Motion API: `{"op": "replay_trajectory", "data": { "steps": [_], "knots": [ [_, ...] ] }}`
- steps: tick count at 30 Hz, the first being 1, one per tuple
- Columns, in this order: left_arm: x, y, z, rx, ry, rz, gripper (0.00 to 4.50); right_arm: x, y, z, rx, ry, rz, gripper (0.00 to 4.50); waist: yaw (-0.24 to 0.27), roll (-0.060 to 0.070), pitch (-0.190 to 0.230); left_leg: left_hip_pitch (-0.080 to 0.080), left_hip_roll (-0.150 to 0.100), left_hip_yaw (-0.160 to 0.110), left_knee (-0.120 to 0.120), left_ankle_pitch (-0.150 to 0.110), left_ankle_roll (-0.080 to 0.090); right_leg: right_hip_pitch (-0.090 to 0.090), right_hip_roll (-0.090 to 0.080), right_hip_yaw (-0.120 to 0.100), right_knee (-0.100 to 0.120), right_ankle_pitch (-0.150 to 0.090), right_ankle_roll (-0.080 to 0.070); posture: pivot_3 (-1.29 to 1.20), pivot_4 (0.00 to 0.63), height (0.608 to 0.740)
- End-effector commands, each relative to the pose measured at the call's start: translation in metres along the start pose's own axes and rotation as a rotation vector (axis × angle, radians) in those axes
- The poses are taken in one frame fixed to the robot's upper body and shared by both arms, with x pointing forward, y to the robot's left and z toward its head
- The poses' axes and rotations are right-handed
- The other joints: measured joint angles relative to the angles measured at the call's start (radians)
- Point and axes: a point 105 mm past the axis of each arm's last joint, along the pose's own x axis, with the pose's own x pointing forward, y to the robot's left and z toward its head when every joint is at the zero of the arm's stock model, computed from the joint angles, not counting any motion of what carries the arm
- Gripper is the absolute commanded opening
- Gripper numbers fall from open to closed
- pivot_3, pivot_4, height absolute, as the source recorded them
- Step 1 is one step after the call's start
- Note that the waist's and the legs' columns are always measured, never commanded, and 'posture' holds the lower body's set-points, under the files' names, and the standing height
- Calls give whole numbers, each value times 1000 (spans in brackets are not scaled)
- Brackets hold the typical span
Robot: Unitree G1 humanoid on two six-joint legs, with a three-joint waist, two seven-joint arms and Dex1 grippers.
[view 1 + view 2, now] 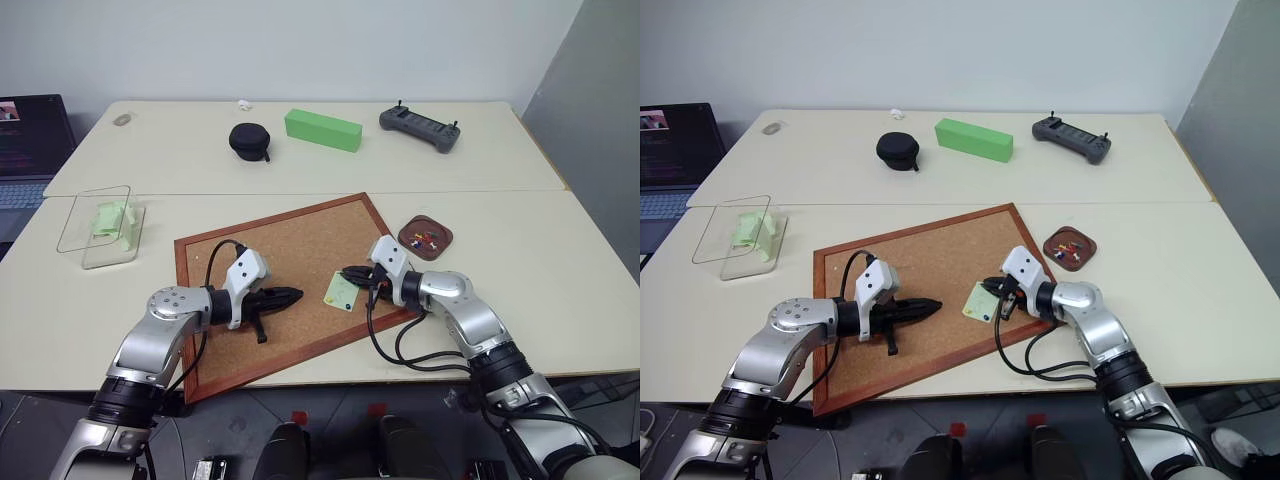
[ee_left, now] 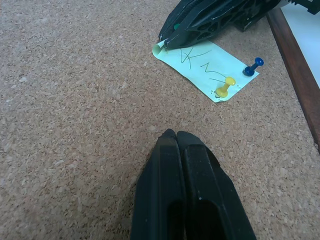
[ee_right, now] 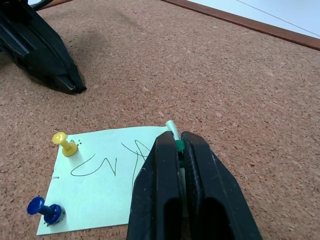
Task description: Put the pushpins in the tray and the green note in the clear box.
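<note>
We see a cork board (image 1: 300, 270) at the centre of the desk (image 1: 520, 300). Centre-left, our left hand (image 1: 292, 296) rests pressed together, empty. Centre-right, our right hand (image 3: 179, 145) pinches a green pushpin (image 3: 178, 145) on the green note (image 3: 107, 175). The clear box (image 1: 100, 230) sits far left, the tray (image 1: 426, 236) right.

From my remote station I see a wood-framed cork board (image 1: 300, 265) lying skewed across the near table (image 1: 520, 290). On the far table (image 1: 180, 150) sit a black round pouch (image 1: 249, 140), a bright green block (image 1: 322, 129) and a grey handheld controller (image 1: 420, 127) (twin antennas up). A small pale object (image 1: 122, 119) rests near the far left corner, and a laptop (image 1: 30, 140) with a lit screen stands off the left edge.
</note>
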Motion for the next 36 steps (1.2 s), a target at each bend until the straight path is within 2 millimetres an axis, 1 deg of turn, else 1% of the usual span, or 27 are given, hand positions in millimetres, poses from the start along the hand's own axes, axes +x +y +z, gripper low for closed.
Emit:
{"op": "replay_trajectory", "data": {
  "steps": [1, 5, 11, 23, 28, 31, 33, 36],
  "knots": [
    [1, -2, -2, 4, 24, -8, 0, -3, 5, 23, -41, -105, 40, 8, 0, 0, 0, 0, 0, 0, 0, 0, 0, 0, 0, 0, 0, 0, 0, 0, 150, 740],
    [2, 0, -2, 1, 22, -2, 0, -5, 8, 22, -102, -95, 62, 8, 0, 0, 0, 0, 0, 0, 0, 0, 0, 0, 0, 0, 0, 0, 0, 0, 150, 740],
    [3, 4, -1, 1, 22, 14, 0, -6, 9, 22, -139, -100, 69, 8, 1, 0, 0, 0, 0, 0, 0, 0, 0, 0, 0, 0, 0, 0, 0, 0, 150, 740],
    [4, 5, 0, 11, 31, 15, 0, -7, 7, 14, -196, -61, 45, 8, 0, 0, 0, 0, 0, 0, 1, 0, 0, 0, 0, 0, 0, 0, 0, 0, 150, 740],
    [3, 6, 1, 12, 31, 16, 0, -5, -5, 16, -136, -76, -23, 8, 0, 0, 0, 0, 0, 0, 1, 0, 0, 0, 0, 0, 0, 0, 0, 0, 150, 740],
    [3, 6, 1, 12, 31, 19, 0, -6, -9, 20, -54, -98, -38, 8, 0, 0, 0, 0, 0, 0, 1, 0, 0, 0, 0, 0, 0, 0, 0, 0, 150, 740],
    [2, 6, 1, 12, 30, 21, 0, -7, -8, 21, 0, -109, -22, 8, 0, 0, 0, 0, 0, 0, 1, 0, 0, 0, 0, 0, 0, 0, 0, 0, 150, 740],
    [3, 5, 1, 12, 30, 21, 0, -10, -5, 22, 36, -113, 13, 8, 0, 0, 0, 0, 0, 0, 1, 0, 0, 0, 0, 0, 0, 0, 0, 0, 150, 740]
  ]
}}
